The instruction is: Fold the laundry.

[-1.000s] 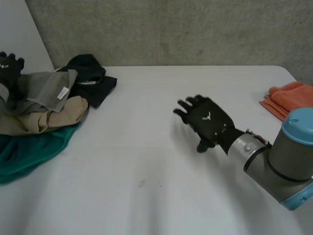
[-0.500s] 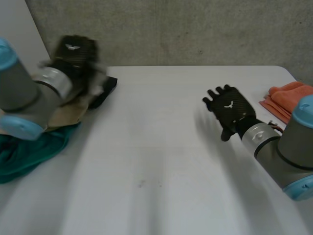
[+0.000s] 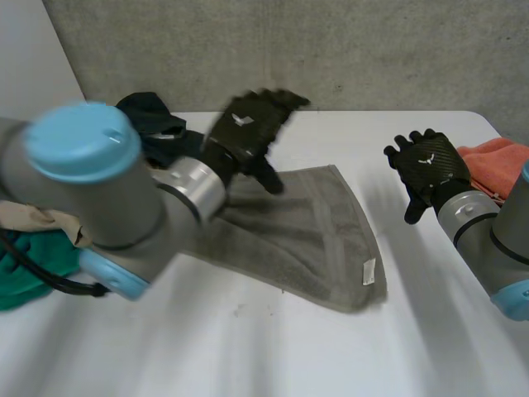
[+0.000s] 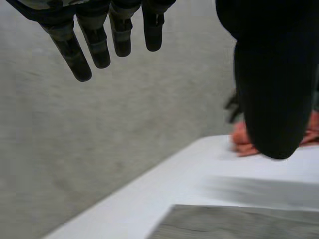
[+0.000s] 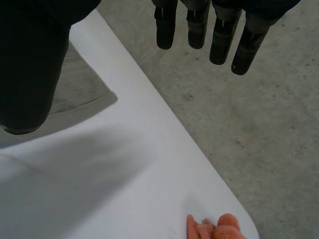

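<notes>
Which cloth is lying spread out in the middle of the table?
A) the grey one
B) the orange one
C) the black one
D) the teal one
A: the grey towel lies spread across the middle of the table; the orange cloth sits at its right edge, and the teal cloth and black garment are piled at its left.

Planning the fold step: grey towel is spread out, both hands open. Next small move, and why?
Probably move the right hand over to the grey towel's nearest corner. The towel lies spread on the table, ungrasped; the left hand hovers open above its other side, while the right hand is open, off the cloth. Folding likely needs both hands on it.
</notes>
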Action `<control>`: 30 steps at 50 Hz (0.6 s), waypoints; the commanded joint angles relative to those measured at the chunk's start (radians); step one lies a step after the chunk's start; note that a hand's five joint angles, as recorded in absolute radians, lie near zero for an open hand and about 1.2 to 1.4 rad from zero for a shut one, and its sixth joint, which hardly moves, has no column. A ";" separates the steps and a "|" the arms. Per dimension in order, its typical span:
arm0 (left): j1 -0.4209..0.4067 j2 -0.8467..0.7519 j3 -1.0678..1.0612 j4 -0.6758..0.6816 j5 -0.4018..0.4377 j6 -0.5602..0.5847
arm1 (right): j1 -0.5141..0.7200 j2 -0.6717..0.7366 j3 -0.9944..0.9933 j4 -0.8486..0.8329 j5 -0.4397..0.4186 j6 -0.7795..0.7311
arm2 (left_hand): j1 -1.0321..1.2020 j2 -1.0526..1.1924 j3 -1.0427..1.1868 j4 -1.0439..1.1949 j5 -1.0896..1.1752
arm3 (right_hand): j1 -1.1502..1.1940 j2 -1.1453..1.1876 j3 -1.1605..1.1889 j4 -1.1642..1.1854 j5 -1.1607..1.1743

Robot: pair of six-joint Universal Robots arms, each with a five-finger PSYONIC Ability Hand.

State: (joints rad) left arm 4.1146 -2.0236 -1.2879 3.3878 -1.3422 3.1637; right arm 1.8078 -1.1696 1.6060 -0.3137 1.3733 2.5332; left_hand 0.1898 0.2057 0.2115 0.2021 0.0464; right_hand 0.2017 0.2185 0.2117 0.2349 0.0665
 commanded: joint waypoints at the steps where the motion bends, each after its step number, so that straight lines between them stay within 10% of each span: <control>1: 0.148 0.112 -0.120 -0.022 -0.003 0.065 | 0.010 -0.038 -0.034 0.229 -0.023 -0.004 | 0.015 -0.001 -0.007 0.003 -0.016 | -0.027 -0.044 -0.037 -0.060 -0.066; 8: 0.326 0.089 -0.212 -0.097 -0.008 0.445 | 0.037 -0.039 -0.044 0.475 -0.109 0.042 | 0.041 0.025 0.020 0.029 0.010 | -0.027 -0.044 -0.037 -0.060 -0.066; 16: 0.524 -0.052 -0.188 -0.102 -0.019 0.720 | 0.076 -0.032 0.064 0.374 -0.117 0.108 | 0.124 0.108 0.102 0.111 0.092 | -0.027 -0.044 -0.037 -0.060 -0.066; 30: 0.589 -0.213 -0.088 -0.104 0.052 0.768 | 0.131 0.054 0.155 0.173 -0.068 0.095 | 0.206 0.190 0.184 0.193 0.174 | -0.027 -0.044 -0.037 -0.060 -0.066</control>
State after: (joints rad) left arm 4.7064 -2.1895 -1.4020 3.2844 -1.3460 3.9503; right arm 1.9318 -1.1560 1.7594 -0.0930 1.2730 2.6341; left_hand 0.2563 0.2560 0.2534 0.2601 0.0859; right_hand 0.2017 0.2185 0.2117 0.2349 0.0664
